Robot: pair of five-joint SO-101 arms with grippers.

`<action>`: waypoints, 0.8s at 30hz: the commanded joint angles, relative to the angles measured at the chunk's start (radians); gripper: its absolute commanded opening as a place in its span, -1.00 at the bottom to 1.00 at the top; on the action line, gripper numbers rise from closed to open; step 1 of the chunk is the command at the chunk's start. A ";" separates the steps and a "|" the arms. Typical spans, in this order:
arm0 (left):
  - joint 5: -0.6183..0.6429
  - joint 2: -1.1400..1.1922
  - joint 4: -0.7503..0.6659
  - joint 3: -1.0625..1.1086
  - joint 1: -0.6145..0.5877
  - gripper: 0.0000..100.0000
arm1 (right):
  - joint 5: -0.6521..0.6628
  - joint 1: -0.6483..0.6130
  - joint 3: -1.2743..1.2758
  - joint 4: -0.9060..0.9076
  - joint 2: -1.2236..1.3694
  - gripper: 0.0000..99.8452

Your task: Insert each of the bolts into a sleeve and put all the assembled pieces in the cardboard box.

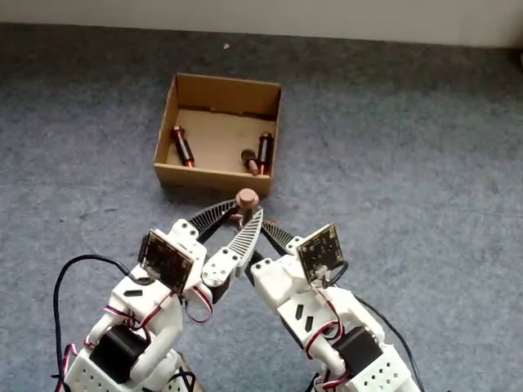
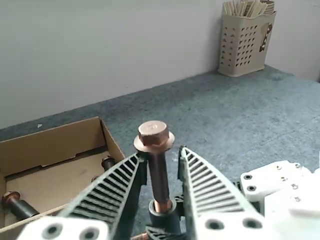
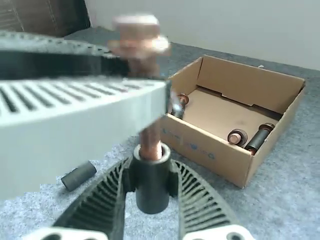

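Note:
A copper bolt (image 2: 159,172) stands upright with its hex head (image 1: 247,198) on top. My left gripper (image 2: 159,155) is opening around its shaft just under the head. The bolt's lower end sits in the mouth of a black sleeve (image 3: 150,182), and my right gripper (image 3: 150,170) is shut on that sleeve from below. Both grippers meet just in front of the cardboard box (image 1: 167,122), the left gripper (image 1: 243,214) above the right gripper (image 1: 263,235). Bolt-and-sleeve pieces lie in the box, one by the left wall (image 1: 181,147), others by the right wall (image 1: 263,153).
A loose black sleeve (image 3: 77,175) lies on the grey carpet beside the arms. A beige slotted basket (image 2: 245,42) stands against the far wall. Open carpet spreads to the right of the box.

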 commanded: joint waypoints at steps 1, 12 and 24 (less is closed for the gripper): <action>-0.006 -0.010 0.009 0.001 -0.027 -0.70 | 0.008 0.018 0.116 -0.001 -0.010 -0.99; -0.006 -0.012 0.060 -0.064 -0.128 -0.70 | 0.008 0.021 0.116 -0.001 -0.010 -0.99; -0.012 -0.013 0.397 -0.387 -0.134 -0.70 | 0.008 0.088 0.116 -0.001 -0.010 -0.99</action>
